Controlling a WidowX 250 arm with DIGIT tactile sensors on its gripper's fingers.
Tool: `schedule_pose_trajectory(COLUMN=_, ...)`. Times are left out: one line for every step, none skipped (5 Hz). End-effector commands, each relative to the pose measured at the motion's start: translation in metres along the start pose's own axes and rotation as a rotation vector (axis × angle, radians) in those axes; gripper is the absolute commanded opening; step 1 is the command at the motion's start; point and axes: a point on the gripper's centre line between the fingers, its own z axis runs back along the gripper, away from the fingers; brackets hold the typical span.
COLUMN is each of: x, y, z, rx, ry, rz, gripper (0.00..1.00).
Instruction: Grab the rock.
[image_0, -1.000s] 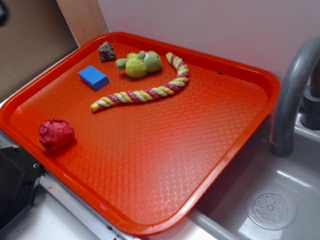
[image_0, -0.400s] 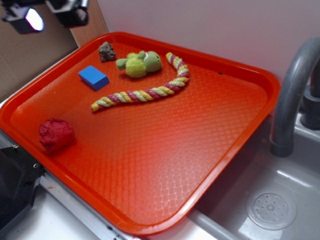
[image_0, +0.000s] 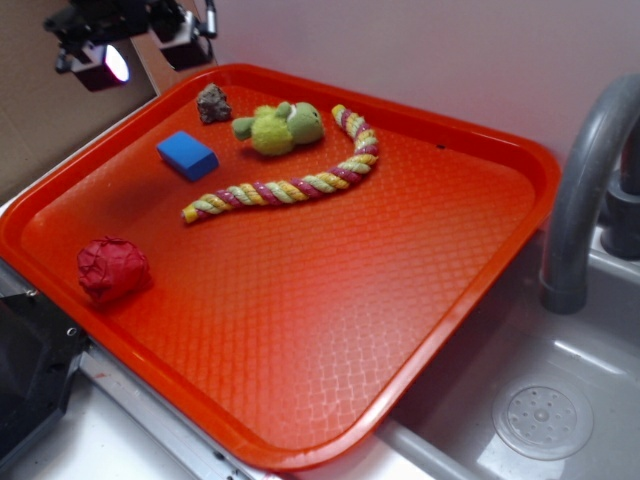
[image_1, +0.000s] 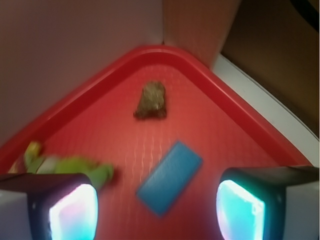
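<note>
The rock (image_0: 213, 103) is a small jagged brown-grey stone lying in the far corner of the red tray (image_0: 470, 290). In the wrist view the rock (image_1: 151, 100) shows ahead, near the tray's corner, beyond a blue block (image_1: 170, 177). My gripper (image_0: 135, 48) hangs high above the tray's far left edge, left of the rock and well apart from it. In the wrist view the gripper (image_1: 156, 212) stands open, its two glowing pads wide apart with nothing between them.
A blue block (image_0: 187, 155), a green plush toy (image_0: 281, 127), a twisted rope toy (image_0: 290, 180) and a wrinkly red ball (image_0: 113, 268) lie on the tray. A grey faucet (image_0: 585, 190) and sink (image_0: 545, 410) are to the right. A wall stands behind.
The gripper has come into the exterior view at the top left and moved right and slightly down toward the tray's far corner. The objects on the tray have not moved.
</note>
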Motion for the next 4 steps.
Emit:
schedule_pose_trajectory(x=0.044, y=0.000, z=-0.026, rx=0.028, ry=-0.104, rz=0.050, gripper=1.00)
schedule_pose_trajectory(x=0.055, y=-0.004, z=-0.044, rx=0.063, ry=-0.104, rz=0.055, gripper=1.00)
schedule_pose_trajectory(x=0.064, y=-0.005, z=-0.061, rx=0.095, ry=-0.100, rz=0.053, gripper=1.00)
schedule_pose_trajectory(x=0.061, y=-0.007, z=-0.077, rx=0.131, ry=-0.074, rz=0.028, gripper=1.00)
